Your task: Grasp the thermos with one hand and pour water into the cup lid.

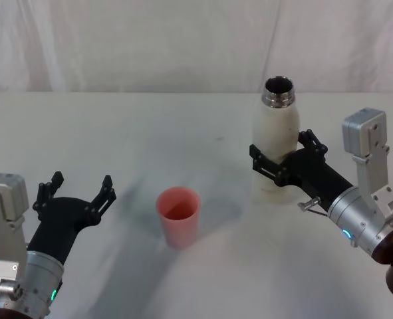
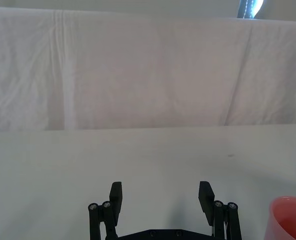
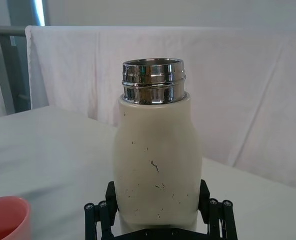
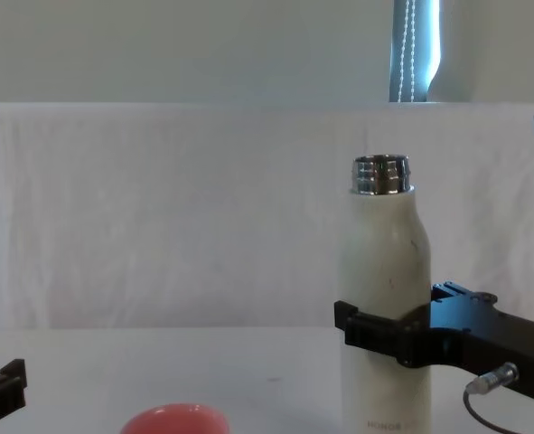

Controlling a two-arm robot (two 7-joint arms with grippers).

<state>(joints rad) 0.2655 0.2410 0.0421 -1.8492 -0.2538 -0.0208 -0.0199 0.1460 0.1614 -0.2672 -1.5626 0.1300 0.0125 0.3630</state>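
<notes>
Nearest, at seven o'clock on the bench (image 1: 203,126), the left claw (image 1: 76,193) rests idle with its jaws spread. The cup lid (image 1: 179,216) stands upright at six o'clock, mid-bench. Farther back, at two o'clock, the right claw (image 1: 286,158) clasps the thermos (image 1: 274,143) low on its body; the uncapped bottle may slip or swing when tilted, spilling beside the small cup.

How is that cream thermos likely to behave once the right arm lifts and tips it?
The thermos looks rigid, so the right gripper, its jaws around the lower body, shouldn't deform it. Its smooth curved wall may slip. Tall and slim with an open steel neck, it could tip easily and spill.
</notes>
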